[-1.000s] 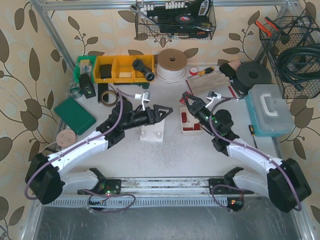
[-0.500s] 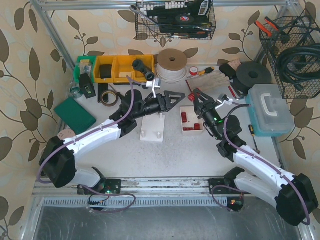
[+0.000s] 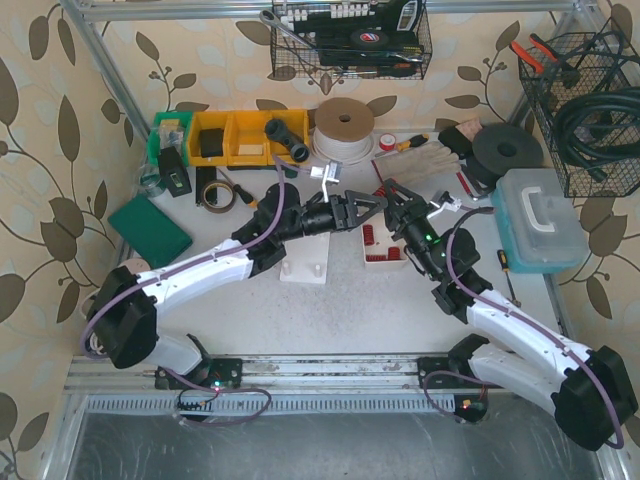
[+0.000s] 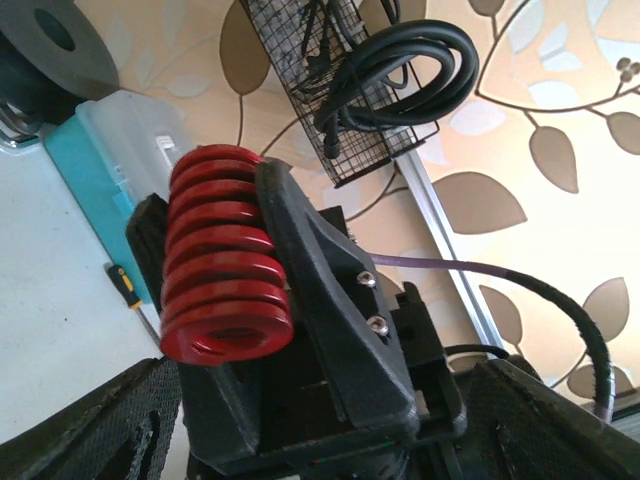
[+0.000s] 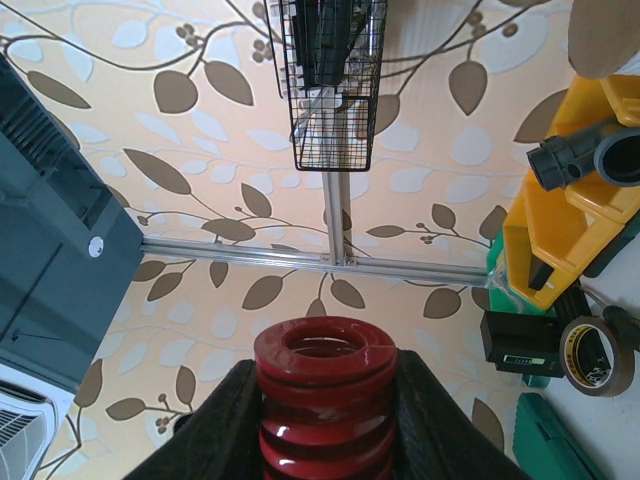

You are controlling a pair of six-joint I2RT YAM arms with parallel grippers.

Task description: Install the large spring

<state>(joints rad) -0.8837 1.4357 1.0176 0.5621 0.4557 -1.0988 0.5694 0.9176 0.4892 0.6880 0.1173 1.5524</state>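
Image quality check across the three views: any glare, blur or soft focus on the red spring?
Top external: even light, soft shadows, sharp throughout. Left wrist: red spring crisp, with small highlights on its coils; the near foreground at the bottom is dark and soft. Right wrist: the spring is in focus, with a faint sheen on the top coil and no blown-out glare.

1 held spring [image 4: 225,260], 3 yel. bins [image 3: 211,140] [image 3: 246,138] [image 3: 286,136], 2 wire baskets [image 3: 350,45] [image 3: 585,110], 1 toolbox [image 3: 540,222].

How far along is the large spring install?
Done: the large spring is off the table, clamped in the right claw. In hand: the open left claw faces it closely, likely for a handover. Left: seating it, probably on the white block, which shows no spring yet.
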